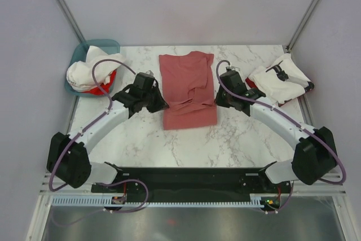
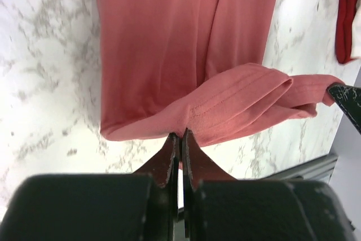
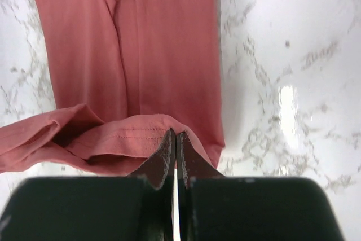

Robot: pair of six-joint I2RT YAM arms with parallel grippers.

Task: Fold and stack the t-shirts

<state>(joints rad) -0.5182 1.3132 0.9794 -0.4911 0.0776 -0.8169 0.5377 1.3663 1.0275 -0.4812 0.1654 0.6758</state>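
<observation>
Left hand [image 2: 180,134] and right hand [image 3: 174,134] each clenched on the hem [image 2: 225,103] of the salmon t-shirt [image 1: 186,77], mid-tabletop [image 1: 141,139]. I judge this the crosswise fold. Next I need both hands travelling evenly toward the shirt's far end.

Your left arm [image 1: 96,125] and right arm [image 1: 282,119] wear white shells between bulky black joints, purple cables [image 1: 100,67] looping alongside; the left tool [image 2: 180,138] and right tool [image 3: 174,138] end in dark, scuffed fingers [image 2: 168,162].
</observation>
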